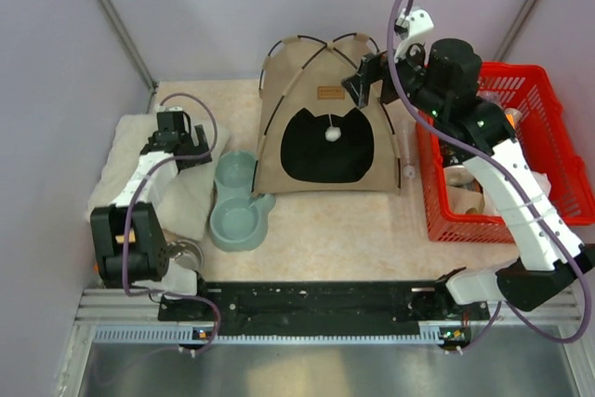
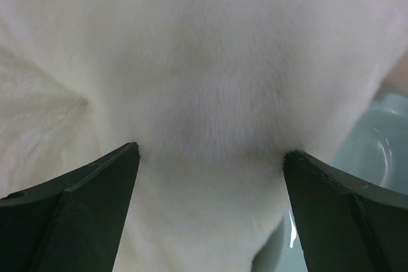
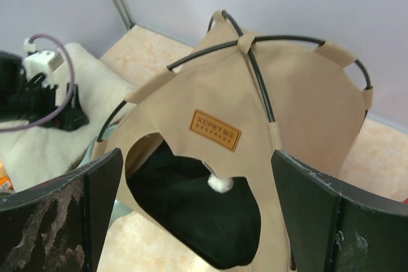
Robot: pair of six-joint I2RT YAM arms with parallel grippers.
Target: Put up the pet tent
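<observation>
Left gripper: dark fingers spread wide, holding nothing, tips down at the cream plush pillow on the left side of the table; pile fills the gap between them, cannot tell if they press in. Right gripper: scuffed black fingers also well apart, empty, held above and clear of the tan fabric pyramid-shaped pet tent, near its upper right side in the top view. Tent stands upright at the back middle of the beige speckled table, thin black poles crossing at the apex and bowed down to the corners. Rounded doorway with ear-shaped notches faces the arm bases, dark lining inside. Small white ball hangs at the top of the doorway; brown label patch sits just above it. Grey-green double pet bowl lies just beside the tent's front left corner, between tent and pillow. Red plastic mesh basket stands to the right of the tent, partly under the right arm, contents too hidden to name
</observation>
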